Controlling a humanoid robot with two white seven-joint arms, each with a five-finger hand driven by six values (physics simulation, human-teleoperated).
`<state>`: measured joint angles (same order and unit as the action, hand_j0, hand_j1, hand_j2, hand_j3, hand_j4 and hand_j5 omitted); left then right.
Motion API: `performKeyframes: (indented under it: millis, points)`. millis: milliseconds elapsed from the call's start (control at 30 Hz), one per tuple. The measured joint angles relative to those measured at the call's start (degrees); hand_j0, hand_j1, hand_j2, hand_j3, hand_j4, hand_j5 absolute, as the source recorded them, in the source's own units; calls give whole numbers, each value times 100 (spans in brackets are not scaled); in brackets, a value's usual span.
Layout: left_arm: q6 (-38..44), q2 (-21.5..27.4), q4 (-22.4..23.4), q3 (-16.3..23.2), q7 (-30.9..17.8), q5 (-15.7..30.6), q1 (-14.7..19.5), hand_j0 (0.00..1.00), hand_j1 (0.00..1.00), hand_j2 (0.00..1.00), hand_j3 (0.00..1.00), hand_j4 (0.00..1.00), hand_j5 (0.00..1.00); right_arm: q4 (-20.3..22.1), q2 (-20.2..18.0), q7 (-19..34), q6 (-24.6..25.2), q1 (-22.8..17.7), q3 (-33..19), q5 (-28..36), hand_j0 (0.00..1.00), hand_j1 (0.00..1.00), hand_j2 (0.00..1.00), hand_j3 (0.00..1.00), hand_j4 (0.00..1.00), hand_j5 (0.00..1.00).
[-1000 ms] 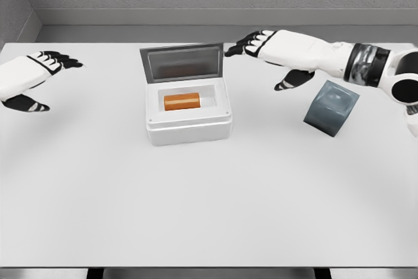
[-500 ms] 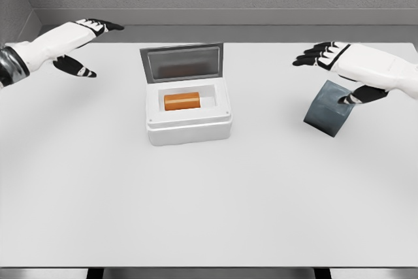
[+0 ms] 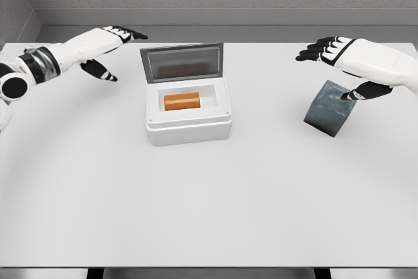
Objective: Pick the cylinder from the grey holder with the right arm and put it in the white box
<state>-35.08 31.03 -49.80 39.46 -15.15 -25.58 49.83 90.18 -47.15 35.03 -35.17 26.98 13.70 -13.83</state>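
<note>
The orange cylinder lies on its side inside the white box, long axis running left-right, in the left part of the recess; a paler patch of the recess shows bare just right of it. The box lid stands propped upright at the back edge, which leaves the recess open from above.

The grey holder sits well apart from the box on the right of the table; it is tilted, leaning rather than flat on its base, and nothing shows in it; whether it has an opening facing away cannot be told.

The right hand hovers over the holder's upper edge, fingers spread and holding nothing; its thumb hangs down in front of the holder's top right corner, contact unclear. Judged from that pose, the hand is parked clear of the box, not in a grasp.

The left hand reaches in over the table's rear left, near the lid's left side but not touching it; fingers extended flat, holding nothing; it looks idle for this task.

Judgement: with the cylinder in the box and both hands free, the placing step reads as done; nothing left but to retract.
</note>
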Motion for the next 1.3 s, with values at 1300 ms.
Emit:
performKeyframes:
  millis: [1300]
  points:
    - [0, 240, -574, 352, 17, 24, -114, 100, 100, 100, 100, 100, 100, 42, 71, 0, 0, -18, 44, 3, 100, 100, 100, 100, 100, 100]
